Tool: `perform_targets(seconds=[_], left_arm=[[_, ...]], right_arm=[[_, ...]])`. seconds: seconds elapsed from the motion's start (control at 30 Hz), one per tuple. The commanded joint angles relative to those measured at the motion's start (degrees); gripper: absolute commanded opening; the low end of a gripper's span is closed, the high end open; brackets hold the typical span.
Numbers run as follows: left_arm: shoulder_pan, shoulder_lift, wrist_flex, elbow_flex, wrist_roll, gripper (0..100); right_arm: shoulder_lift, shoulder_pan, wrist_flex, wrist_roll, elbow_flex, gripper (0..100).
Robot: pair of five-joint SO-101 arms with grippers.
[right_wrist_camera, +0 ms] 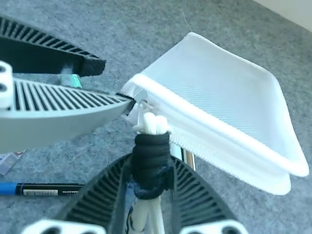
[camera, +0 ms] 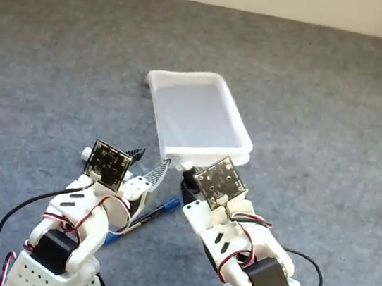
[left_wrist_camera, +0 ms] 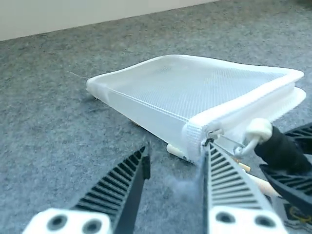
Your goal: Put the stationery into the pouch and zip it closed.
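A white mesh pouch (camera: 198, 115) lies in the middle of the grey carpeted table (camera: 60, 61). Its long axis runs away from the two arms and its near short end is just in front of them.

The right end effector (right_wrist_camera: 152, 163) is clenched on the zipper pull (right_wrist_camera: 151, 144), a short tab wrapped in black with white cord ends sticking out of the top. The pull sits at the near corner of the pouch, and the dark ribbed fingers (right_wrist_camera: 195, 195) press in on it from both sides. In the right wrist view, that end of the pouch stands higher than the far end.

The left end effector (left_wrist_camera: 176, 148) is released, its two ribbed fingers (left_wrist_camera: 122, 183) spread well apart. It is just beside the same near corner of the pouch. The tip of the finger closer to the other arm touches the pouch at the seam where the zipper ends, right next to the pull. The other finger is over bare table beside the pouch.

A blue pen (right_wrist_camera: 44, 189) lies flat on the table between the bases of the two arms, outside the pouch and apart from both end effectors. In the left wrist view, a slim white stick (left_wrist_camera: 174, 150) and what may be a wooden pencil (left_wrist_camera: 261, 184) show on the table under the raised near edge of the pouch.
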Motion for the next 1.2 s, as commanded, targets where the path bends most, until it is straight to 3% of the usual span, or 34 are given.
perform_targets(seconds=[0.0, 0.2, 0.43, 1.17], left_arm=[[-2.59, -0.57, -3.69, -0.40, 0.62, 17], [-4.88, -0.48, -4.66, -0.22, 0.62, 17], [-5.49, -0.48, -4.66, -0.22, 0.18, 7], [-12.18, -0.57, -4.84, -0.84, 0.18, 6]], right_arm=[[-1.36, -0.57, 0.13, -0.62, -1.10, 0.5], [-1.36, -0.57, 0.22, -0.53, -1.10, 0.5], [-1.36, -0.31, 0.22, -0.62, -1.10, 0.5], [-1.36, 4.00, -0.13, -0.70, -1.27, 0.5]])
